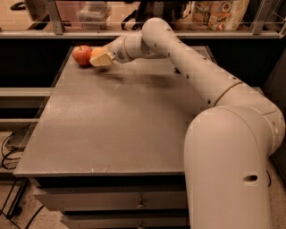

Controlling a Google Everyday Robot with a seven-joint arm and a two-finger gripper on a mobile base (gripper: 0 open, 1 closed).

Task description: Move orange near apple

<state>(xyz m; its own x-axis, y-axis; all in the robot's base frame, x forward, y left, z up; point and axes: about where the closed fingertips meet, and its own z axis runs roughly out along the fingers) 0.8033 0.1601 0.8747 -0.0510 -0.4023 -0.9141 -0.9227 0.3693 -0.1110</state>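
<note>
The claw point(100, 58) hangs at the far left corner of the counter point(116, 129), just above its surface, and is opening around the orange point(95, 51). Only the upper left part of the fruit shows; the pale, yellowish pad of the near finger point(103, 60) covers the rest. The apple point(81, 55) sits on the counter just to the left of the orange. The two are so close that whether they touch cannot be told. The apple is red with lighter patches, and a short dark stem stands up from its top.

Behind the claw, the white arm point(187, 65) stretches across the back of the grey counter from the right and casts a soft shadow on the surface below it. It runs down to the robot's large white body point(228, 174), which fills the lower right of the view.

Drawer fronts point(111, 201) show below the counter's front edge. A dark shelf runs along behind the counter, and a printed bag point(219, 13) stands above it at the upper right. Dark cables point(9, 150) lie on the floor at the left.
</note>
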